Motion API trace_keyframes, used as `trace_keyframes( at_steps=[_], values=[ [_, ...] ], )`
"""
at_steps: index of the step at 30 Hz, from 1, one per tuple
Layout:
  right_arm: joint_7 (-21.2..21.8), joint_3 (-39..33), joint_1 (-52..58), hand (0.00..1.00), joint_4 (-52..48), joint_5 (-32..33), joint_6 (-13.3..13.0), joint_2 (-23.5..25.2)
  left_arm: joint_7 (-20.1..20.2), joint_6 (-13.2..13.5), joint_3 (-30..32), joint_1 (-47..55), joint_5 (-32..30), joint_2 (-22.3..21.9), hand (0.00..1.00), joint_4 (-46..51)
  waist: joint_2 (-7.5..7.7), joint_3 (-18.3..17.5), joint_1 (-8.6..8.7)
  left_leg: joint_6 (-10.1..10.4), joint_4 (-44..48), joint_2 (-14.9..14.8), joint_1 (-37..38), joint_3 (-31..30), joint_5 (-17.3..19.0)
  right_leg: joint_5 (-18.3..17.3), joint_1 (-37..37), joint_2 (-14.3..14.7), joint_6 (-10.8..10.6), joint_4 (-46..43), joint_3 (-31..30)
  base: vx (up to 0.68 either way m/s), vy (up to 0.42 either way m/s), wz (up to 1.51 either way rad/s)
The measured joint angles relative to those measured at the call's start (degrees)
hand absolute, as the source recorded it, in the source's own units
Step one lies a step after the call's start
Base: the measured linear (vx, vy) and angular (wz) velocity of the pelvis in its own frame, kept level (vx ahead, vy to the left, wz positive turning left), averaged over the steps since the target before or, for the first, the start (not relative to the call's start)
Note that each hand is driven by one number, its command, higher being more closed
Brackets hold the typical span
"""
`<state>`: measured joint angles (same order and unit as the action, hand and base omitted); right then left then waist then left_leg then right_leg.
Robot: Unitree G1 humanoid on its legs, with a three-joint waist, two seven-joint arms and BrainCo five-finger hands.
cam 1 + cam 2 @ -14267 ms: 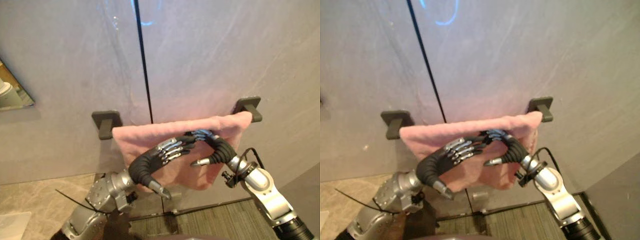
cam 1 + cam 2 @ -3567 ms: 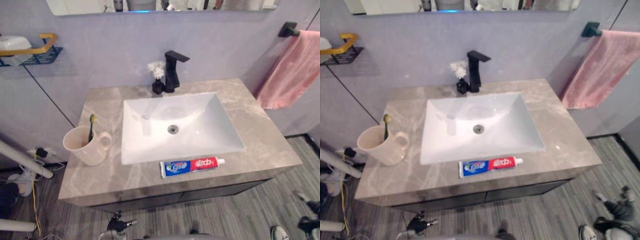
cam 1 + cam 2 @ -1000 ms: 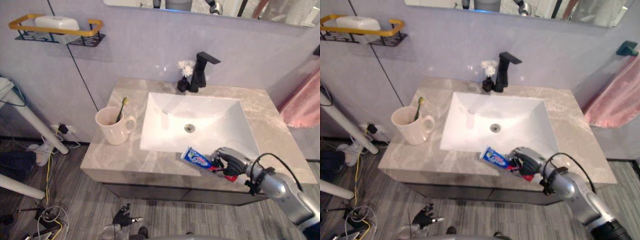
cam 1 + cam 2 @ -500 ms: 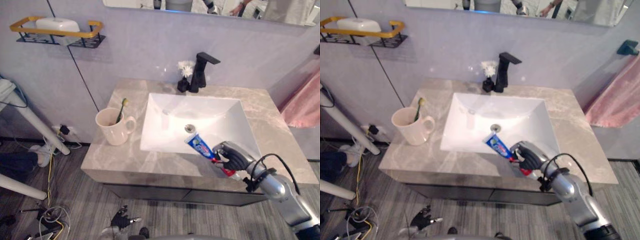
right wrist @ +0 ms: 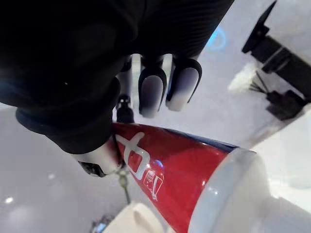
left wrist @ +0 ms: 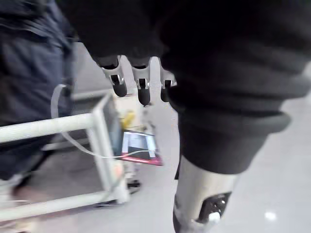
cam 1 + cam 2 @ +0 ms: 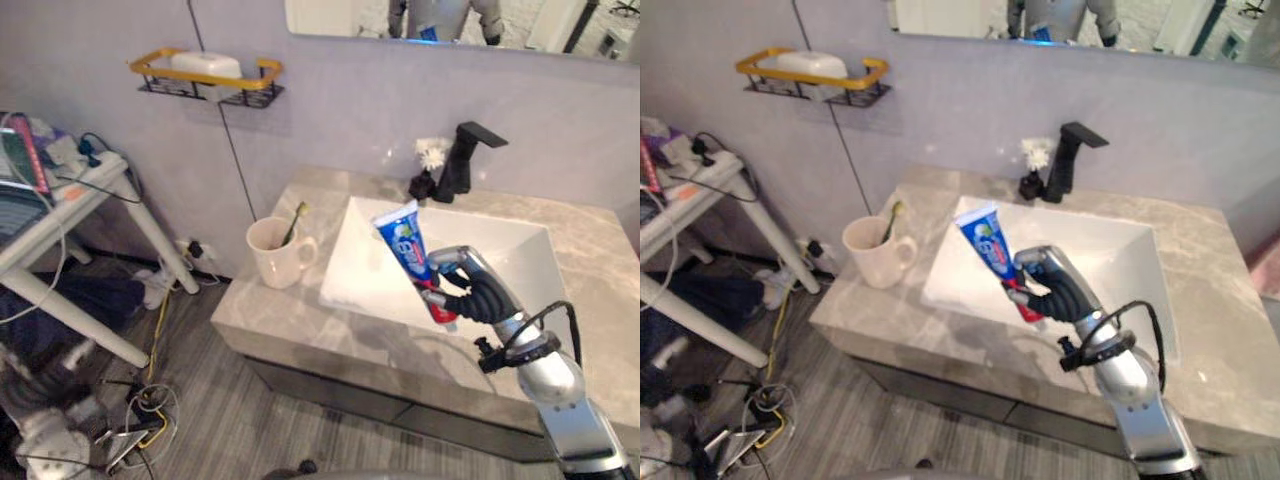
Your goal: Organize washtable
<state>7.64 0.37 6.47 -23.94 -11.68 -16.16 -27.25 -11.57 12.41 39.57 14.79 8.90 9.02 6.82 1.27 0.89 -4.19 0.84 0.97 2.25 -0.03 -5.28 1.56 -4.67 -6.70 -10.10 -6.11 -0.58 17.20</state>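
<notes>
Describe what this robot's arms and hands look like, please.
The right arm is smooth silver-grey metal in rounded sections, with a thin black cable looping out at the wrist. The right hand has a dark ribbed cover over its back and wrist, and silver fingers ending in dark tips. The left hand looks the same: dark ribbed cover, silver fingers, dark tips.

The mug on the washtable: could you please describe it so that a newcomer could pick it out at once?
Find the grey marble washtable with its white rectangular sink. On the counter left of the sink stands a cream ceramic mug, handle toward the basin. It alone holds a toothbrush with a yellow-green head.
</notes>
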Motion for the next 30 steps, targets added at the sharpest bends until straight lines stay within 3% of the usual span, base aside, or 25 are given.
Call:
trace_keyframes(
  at_steps=[3, 8, 15, 18, 25, 26, 30],
  values=[
    [0.0, 0.54, -1.9, 1.0, 0.0, 1.57, 0.51, 1.0, 0.2, 1.66, -5.06, -0.13, 0.91, -0.01, 0.0, 9.0, 0.12, -0.08, -0.13, 0.0, 0.09, 0.29, 0.26, -0.24, 0.0, 0.0, -0.39, 0.01, 0.01, -0.08, 0.02, -0.02, 0.005, 0.05],
    [0.05, 6.84, -4.96, 1.0, 0.05, 2.62, 1.28, 2.78, 4.97, 3.37, -26.93, -2.68, 5.88, -0.01, 0.0, 24.19, 0.02, -0.14, 0.17, -0.28, 0.26, 0.61, 0.83, -0.74, -0.26, -0.88, -1.13, -0.26, -0.22, -0.62, -0.02, -0.04, -0.004, 0.04],
    [0.03, 13.74, -11.08, 1.0, 0.67, 2.64, 1.71, 3.77, 11.99, 3.49, -49.99, -9.86, 15.91, 0.37, 0.0, 26.26, -0.41, -0.19, 0.24, -0.03, -0.38, 0.05, 1.67, -0.38, -1.05, -0.95, -1.05, 0.09, -0.19, -1.44, -0.49, -0.05, -0.011, -0.03],
    [0.03, 16.12, -13.18, 1.0, 1.03, 2.65, 1.71, 3.76, 13.65, 2.4, -55.76, -13.28, 19.55, 0.87, 0.0, 25.93, -0.41, -0.19, 0.22, -0.01, -0.9, -0.15, 2.12, 0.24, -1.27, -0.95, -0.89, 0.19, -0.19, -1.56, -1.21, -0.03, -0.003, -0.12],
    [0.08, 18.92, -14.19, 1.0, 3.18, 2.62, 2.26, 3.69, 14.23, 1.11, -59.86, -16.04, 22.04, 2.36, 0.0, 23.85, -0.33, -0.21, 0.26, -0.03, -1.49, -0.31, 2.61, 1.5, -1.29, -0.91, -0.28, 0.21, -0.2, -1.71, -2.73, -0.01, 0.005, -0.1],
    [0.08, 19.18, -14.36, 1.0, 3.42, 2.62, 2.51, 3.67, 14.18, 1.07, -60.02, -16.03, 22.08, 2.47, 1.0, 23.85, -0.32, -0.22, 0.25, -0.07, -1.66, -0.35, 2.6, 1.81, -1.33, -0.89, -0.02, 0.23, -0.2, -1.76, -3.08, 0.01, 0.006, -0.11],
    [0.11, 20.19, -15.08, 1.0, 5.22, 2.53, 3.03, 3.58, 14.06, 0.32, -61.29, -16.09, 23.15, 2.97, 1.0, 23.72, -0.12, -0.25, 0.37, -0.16, -2.06, -0.29, 2.83, 2.04, -1.39, -0.88, -0.01, 0.14, -0.2, -1.75, -3.24, 0.01, 0.004, -0.03]
  ],
)
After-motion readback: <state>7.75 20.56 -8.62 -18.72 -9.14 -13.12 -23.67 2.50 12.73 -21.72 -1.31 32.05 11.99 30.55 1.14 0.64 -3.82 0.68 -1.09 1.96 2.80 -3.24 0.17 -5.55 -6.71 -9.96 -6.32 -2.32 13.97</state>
